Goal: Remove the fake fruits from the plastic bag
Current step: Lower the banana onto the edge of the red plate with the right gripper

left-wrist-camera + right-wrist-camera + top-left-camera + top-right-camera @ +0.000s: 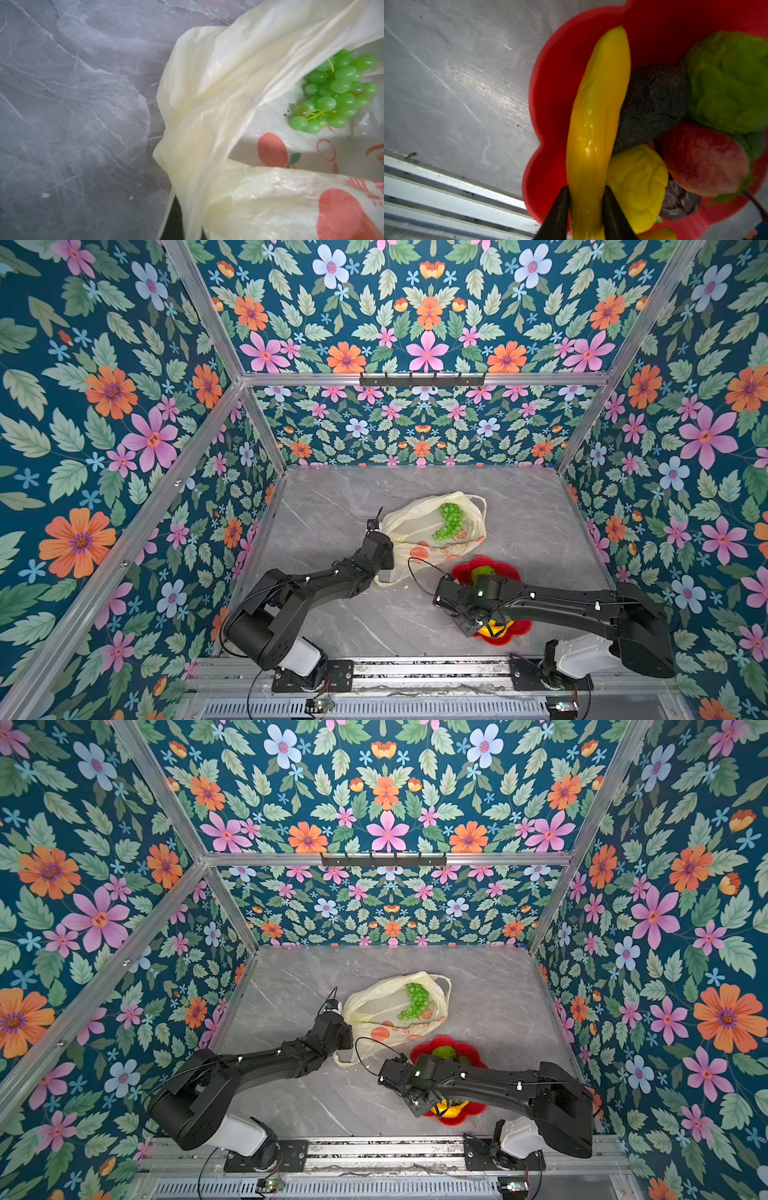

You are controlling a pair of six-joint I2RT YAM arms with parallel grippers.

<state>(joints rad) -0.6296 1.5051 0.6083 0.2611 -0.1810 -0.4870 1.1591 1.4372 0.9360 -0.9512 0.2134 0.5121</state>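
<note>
Top views: we see bag (419, 526) on worktop (332, 510), grapes (451, 520) inside; left end effector (385, 559) at bag's left edge.
Left wrist: we read it clenched on bag rim.
Right wrist: right end effector (585, 189) grasping banana (600, 108) over red dish (550, 104).
</note>
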